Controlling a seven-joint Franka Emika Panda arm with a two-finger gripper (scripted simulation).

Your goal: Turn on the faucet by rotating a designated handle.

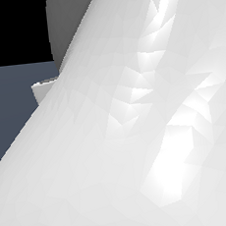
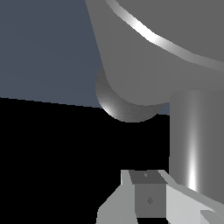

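Arm (image 1: 151, 130): white and faceted, it fills most of the exterior view and hides nearly everything behind it.
Faucet (image 2: 144, 48): a thick matte grey body crossing the upper part of the wrist view, close to the camera; a bright curved highlight runs along it. In the exterior view only a grey curved sliver of it shows past the arm's edge, near the top.
Round end (image 2: 124, 107): a darker brushed-grey rounded part shows under the thick body, against the dark background.
Handle (image 2: 192, 144): a shiny silver-grey straight rod with a bright streak down it, meeting the thick body at one end and running to the picture edge beside the tool.
Tool (image 2: 151, 199): one light grey finger (image 2: 116, 205) and another pale finger (image 2: 188, 205) show with a grey block between them; whether it is released or clenched, I cannot tell. The pale finger lies just beside the handle; contact is unclear.
Background: flat blue-grey surface and black.
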